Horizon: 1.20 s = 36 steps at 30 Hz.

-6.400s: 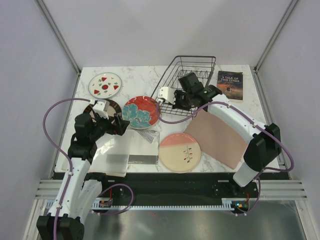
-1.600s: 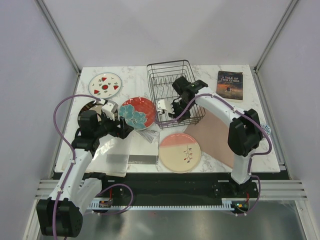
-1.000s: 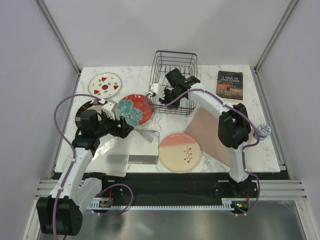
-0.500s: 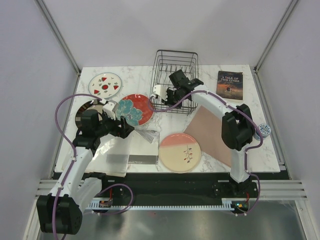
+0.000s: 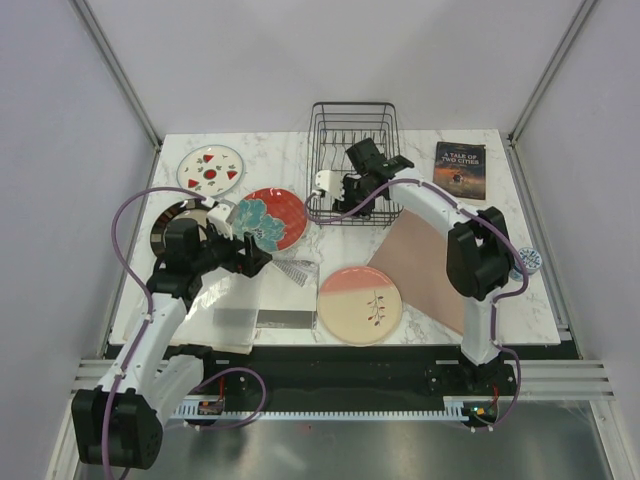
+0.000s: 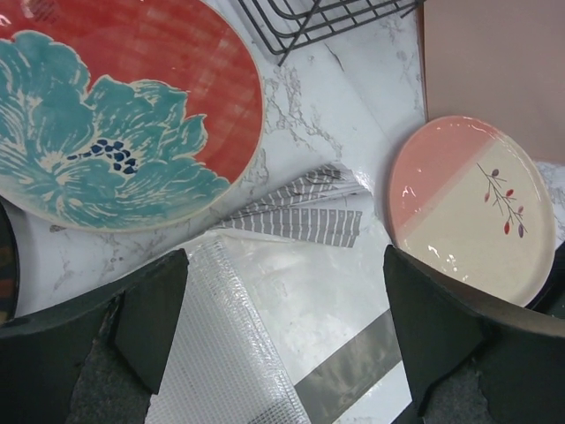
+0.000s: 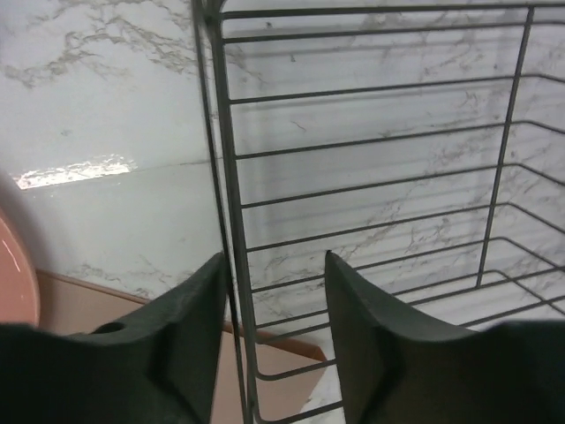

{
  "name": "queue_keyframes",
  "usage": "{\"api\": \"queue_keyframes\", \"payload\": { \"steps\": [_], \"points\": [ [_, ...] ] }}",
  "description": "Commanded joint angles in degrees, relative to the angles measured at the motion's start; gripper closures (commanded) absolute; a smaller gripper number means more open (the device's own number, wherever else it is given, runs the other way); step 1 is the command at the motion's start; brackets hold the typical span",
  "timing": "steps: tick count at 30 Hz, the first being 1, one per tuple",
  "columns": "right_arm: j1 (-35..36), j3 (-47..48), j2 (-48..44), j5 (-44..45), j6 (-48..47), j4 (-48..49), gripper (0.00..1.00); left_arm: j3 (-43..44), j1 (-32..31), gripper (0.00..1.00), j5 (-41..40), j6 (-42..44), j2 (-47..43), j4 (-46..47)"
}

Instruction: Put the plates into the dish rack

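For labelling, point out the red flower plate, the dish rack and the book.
red flower plate point(image 5: 262, 222), top external view, teal flower
dish rack point(image 5: 350, 135), top external view, far half
book point(image 5: 460, 170), top external view, cover

Table point(image 5: 270, 150): white marble-look top, grey veins.
Walls point(image 5: 330, 60): plain pale lilac-grey panels on three sides.
Posts point(image 5: 115, 72): slanted aluminium struts at the back corners.
Front: aluminium rail point(image 5: 570, 380), grey metal floor point(image 5: 380, 450) below.
Light: even, soft (one bright streak glints on the marble).
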Motion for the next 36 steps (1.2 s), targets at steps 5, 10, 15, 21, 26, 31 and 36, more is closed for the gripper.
{"api": "queue_keyframes", "payload": {
  "steps": [5, 10, 15, 21, 26, 31, 36],
  "points": [
    [-2.0, 0.0, -12.2, 7.6, 14.7, 2.8, 0.34, 7.2, -9.8, 0.0, 0.1, -9.3, 0.8, -3.8],
    [-8.5, -12.8, -26.6, 9.0, 36.3, 10.8, 0.33, 6.6, -15.1, 0.0, 1.7, -13.6, 6.1, -1.2],
    [-18.7, -28.9, -35.4, -8.3, 48.8, 10.0, 0.32, 4.3, -22.8, 0.03, 3.0, -15.8, 11.0, 3.7],
    [-23.9, -38.5, -30.8, -29.7, 51.7, 4.6, 0.34, 4.0, -24.5, 0.04, 2.9, -16.4, 12.8, 6.4],
    [-24.4, -44.8, -26.4, -29.1, 52.4, 6.7, 0.36, 6.6, -24.1, 0.02, -1.2, -10.6, 13.3, 6.5],
    [-24.3, -43.5, -19.7, -29.3, 52.0, 6.8, 0.37, 8.7, -22.8, 0.01, -2.2, -10.3, 13.9, 4.6],
    [-24.3, -42.2, -13.3, -31.3, 48.9, 4.4, 0.39, 6.4, -21.7, 0.04, 1.7, -13.5, 13.4, 2.7]
  ]
}}
